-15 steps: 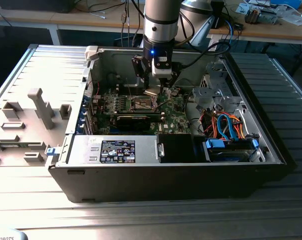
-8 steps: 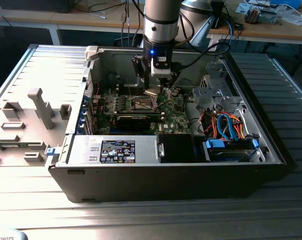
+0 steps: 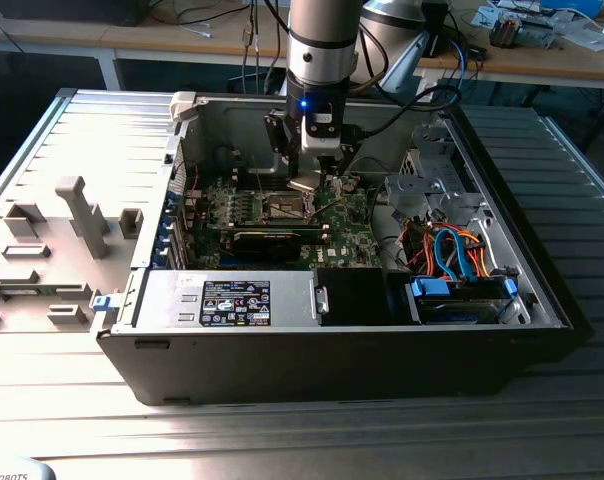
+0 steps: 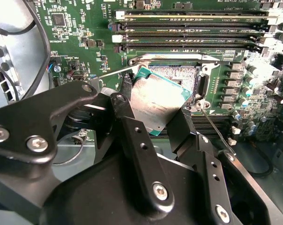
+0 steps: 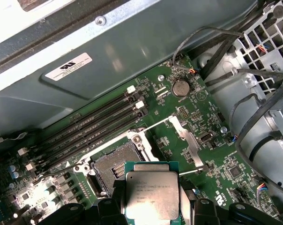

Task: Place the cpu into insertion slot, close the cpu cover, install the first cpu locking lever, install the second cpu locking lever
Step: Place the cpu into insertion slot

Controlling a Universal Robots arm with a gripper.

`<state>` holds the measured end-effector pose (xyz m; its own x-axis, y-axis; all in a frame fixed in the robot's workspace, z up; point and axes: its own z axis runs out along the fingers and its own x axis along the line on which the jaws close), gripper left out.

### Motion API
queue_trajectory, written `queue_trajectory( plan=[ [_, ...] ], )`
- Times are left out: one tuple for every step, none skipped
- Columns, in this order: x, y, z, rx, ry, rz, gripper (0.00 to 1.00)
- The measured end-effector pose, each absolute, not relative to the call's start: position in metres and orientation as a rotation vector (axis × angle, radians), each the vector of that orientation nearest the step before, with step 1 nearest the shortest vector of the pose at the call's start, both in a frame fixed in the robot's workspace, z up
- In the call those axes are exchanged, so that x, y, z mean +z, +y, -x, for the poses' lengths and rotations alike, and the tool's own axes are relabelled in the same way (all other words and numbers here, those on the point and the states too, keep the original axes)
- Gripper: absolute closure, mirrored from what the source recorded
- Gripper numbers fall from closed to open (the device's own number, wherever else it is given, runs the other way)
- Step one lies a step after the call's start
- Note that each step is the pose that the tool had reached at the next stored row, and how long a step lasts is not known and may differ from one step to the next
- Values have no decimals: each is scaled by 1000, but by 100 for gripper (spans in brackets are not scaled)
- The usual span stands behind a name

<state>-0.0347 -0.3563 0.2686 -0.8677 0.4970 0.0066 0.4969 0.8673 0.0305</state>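
Note:
My gripper (image 3: 306,176) is shut on the cpu (image 4: 155,101), a flat silver-faced square chip with a green edge, held tilted between the two black fingers (image 4: 126,105). The chip hangs just above the insertion slot (image 4: 178,75), a dark square socket with a silver rim on the green board, and partly overlaps one corner of it. In the first wrist view the cpu (image 5: 152,194) sits beside the open insertion slot (image 5: 114,166). The cpu cover (image 5: 186,139) stands swung open next to the slot, with thin wire levers raised beside it.
Long black memory slots (image 4: 188,35) run along one side of the socket. A grey drive cage (image 3: 427,175) and orange and blue cables (image 3: 452,250) fill the case at the exterior view's right. A power supply box (image 3: 232,298) lies at the front. Grey blocks (image 3: 77,215) stand outside.

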Motion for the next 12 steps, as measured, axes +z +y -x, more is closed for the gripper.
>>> queue_trajectory(
  plan=[
    [269,-356,35,49,3034,-809,46],
    [269,-356,35,49,3033,-810,46],
    [269,-356,35,49,3033,-813,46],
    [269,-356,35,49,3032,-815,46],
    [269,-356,35,49,3032,-816,46],
    [269,-356,35,49,3031,-819,46],
    [269,-356,35,49,3031,-820,46],
    [269,-356,35,49,3030,-822,46],
    [269,-356,35,49,3030,-824,46],
    [269,-356,35,49,3029,-827,46],
    [269,-356,35,49,3028,-828,46],
    [269,-356,35,48,3028,-830,46]
  ],
)
